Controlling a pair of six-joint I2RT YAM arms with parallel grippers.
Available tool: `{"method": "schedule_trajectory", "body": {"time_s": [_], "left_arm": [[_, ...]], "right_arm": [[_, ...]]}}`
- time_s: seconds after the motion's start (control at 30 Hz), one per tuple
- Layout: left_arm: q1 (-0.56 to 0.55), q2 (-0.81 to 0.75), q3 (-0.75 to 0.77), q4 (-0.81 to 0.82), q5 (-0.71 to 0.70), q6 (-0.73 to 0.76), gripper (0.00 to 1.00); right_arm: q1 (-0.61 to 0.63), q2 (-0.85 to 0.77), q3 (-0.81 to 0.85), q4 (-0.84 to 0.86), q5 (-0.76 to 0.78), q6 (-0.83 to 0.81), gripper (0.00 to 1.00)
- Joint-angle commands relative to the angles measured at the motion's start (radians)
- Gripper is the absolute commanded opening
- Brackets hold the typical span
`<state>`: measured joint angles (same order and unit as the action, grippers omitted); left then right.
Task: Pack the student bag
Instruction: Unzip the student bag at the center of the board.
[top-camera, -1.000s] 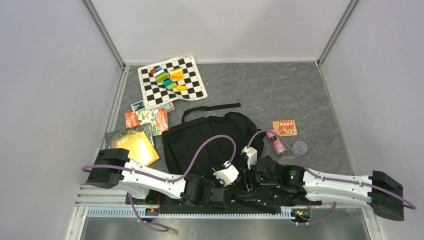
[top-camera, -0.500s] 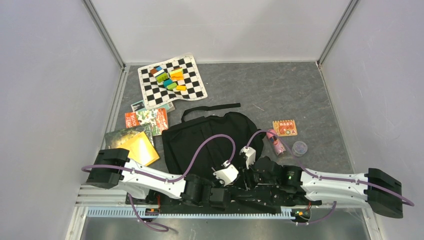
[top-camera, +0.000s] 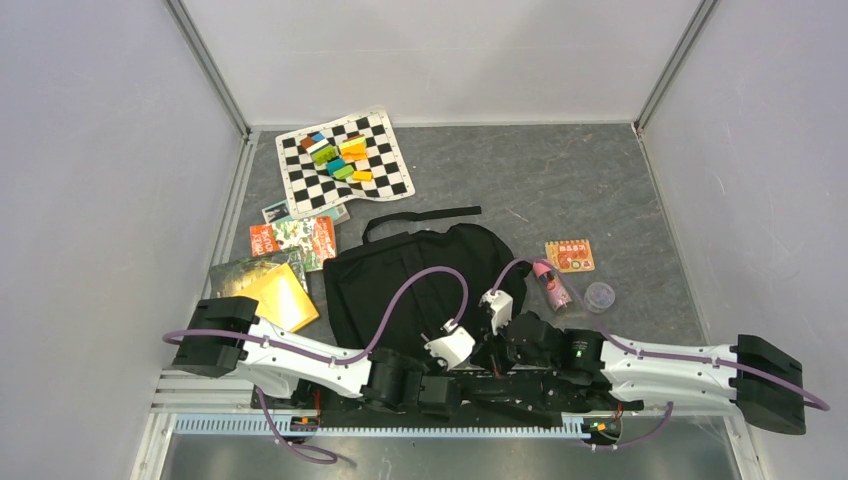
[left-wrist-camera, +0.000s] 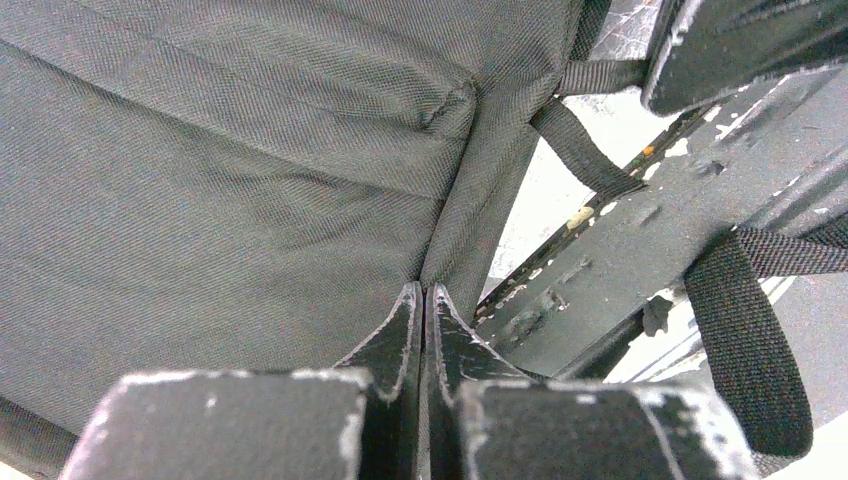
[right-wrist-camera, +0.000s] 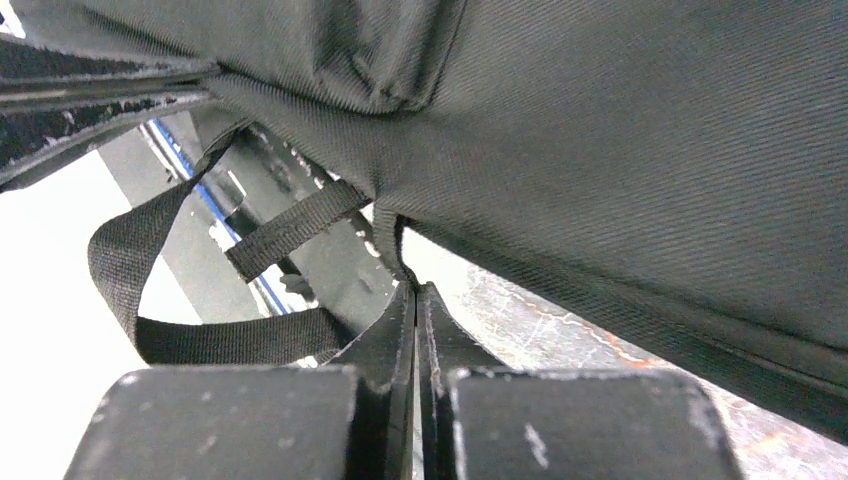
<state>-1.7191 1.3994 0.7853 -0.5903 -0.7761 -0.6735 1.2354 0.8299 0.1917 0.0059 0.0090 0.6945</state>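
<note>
left gripper (left-wrist-camera: 424, 290), right gripper (right-wrist-camera: 415, 288) have pinched student bag (top-camera: 380, 262); pink bottle (top-camera: 553, 285), books (top-camera: 293, 242) beside.

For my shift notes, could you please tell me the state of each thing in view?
backpack, lying flat, near edge pinched by both hands
left hand, shut on the backpack
right hand, shut on the backpack
bottle, lying on its side
books, closed, lying flat
</note>
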Motion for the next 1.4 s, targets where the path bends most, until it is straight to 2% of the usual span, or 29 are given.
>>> {"method": "schedule_trajectory", "body": {"time_s": [0.0,0.27,0.7,1.17,1.37], "left_arm": [[-0.006,-0.025,0.012,-0.022,-0.081,-0.052,0.02],[-0.006,0.02,0.055,-0.072,-0.094,-0.079,0.02],[-0.005,0.066,0.093,-0.101,-0.117,-0.161,0.02],[-0.005,0.067,0.089,-0.1,-0.112,-0.15,0.02],[-0.005,0.066,0.085,-0.088,-0.104,-0.103,0.02]], "right_arm": [[0.004,-0.035,0.079,-0.094,0.134,-0.032,0.0],[0.005,-0.039,0.189,-0.245,0.287,-0.114,0.0],[0.004,-0.102,0.238,-0.417,0.468,-0.144,0.0],[0.004,-0.116,0.258,-0.456,0.551,-0.151,0.0],[0.0,-0.094,0.31,-0.572,0.673,-0.183,0.0]]}}
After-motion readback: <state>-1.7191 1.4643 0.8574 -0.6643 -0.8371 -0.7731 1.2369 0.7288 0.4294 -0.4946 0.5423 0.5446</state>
